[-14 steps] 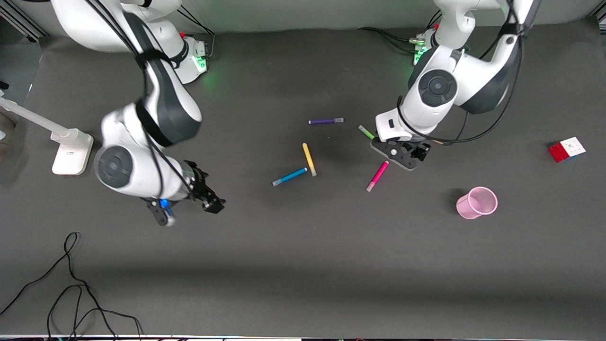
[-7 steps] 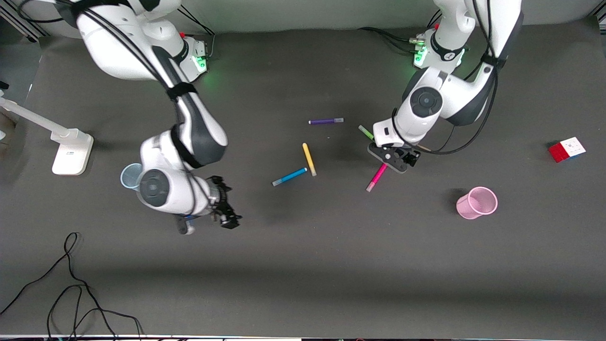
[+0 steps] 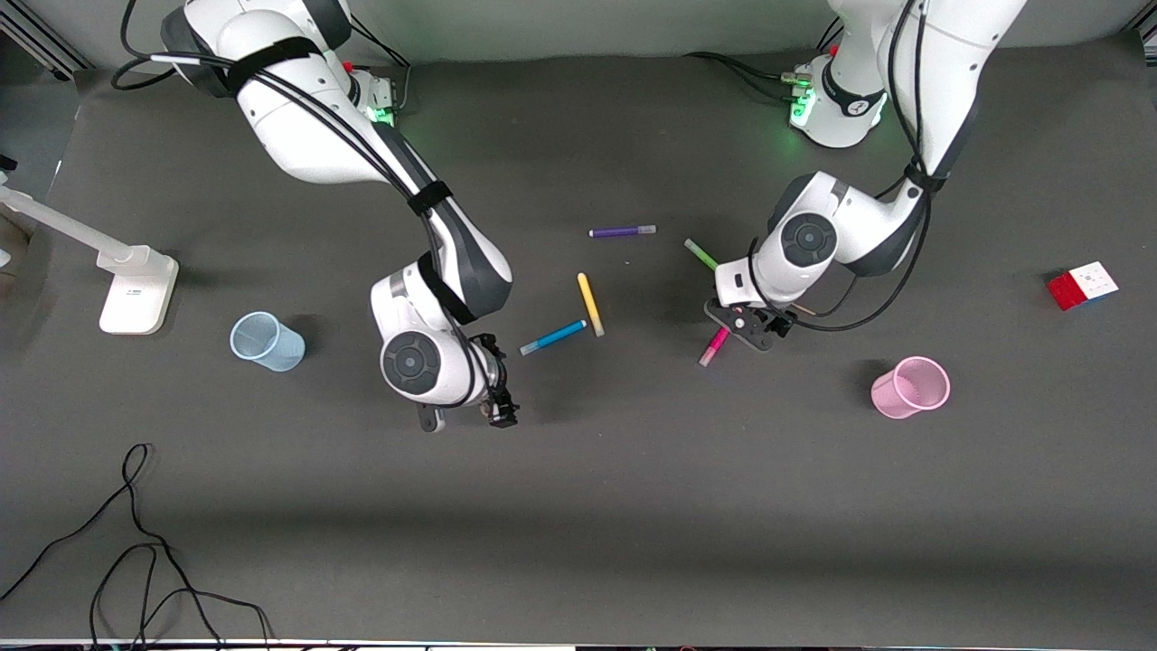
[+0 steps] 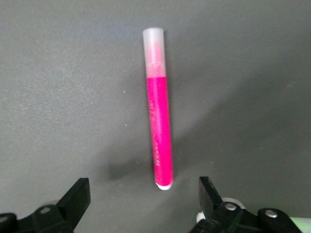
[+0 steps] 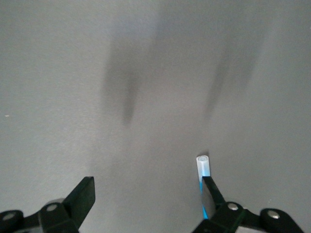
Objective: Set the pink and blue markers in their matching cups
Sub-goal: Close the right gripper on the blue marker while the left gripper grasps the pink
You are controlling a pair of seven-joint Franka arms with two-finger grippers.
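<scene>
Dark grey tabletop (image 3: 633, 506) is seen bearing the pink marker (image 3: 713, 346), over whose upper end the left end effector (image 3: 748, 327) is spread open, while the pink cup (image 3: 909, 387) stands near it and the blue marker (image 3: 552, 337) lies just beside the open right end effector (image 3: 493, 409).

Dark grey mat (image 3: 633, 506) covers the table; pale wall strip (image 3: 587, 23) along top; black cable (image 3: 136, 542) loops at one corner.
</scene>
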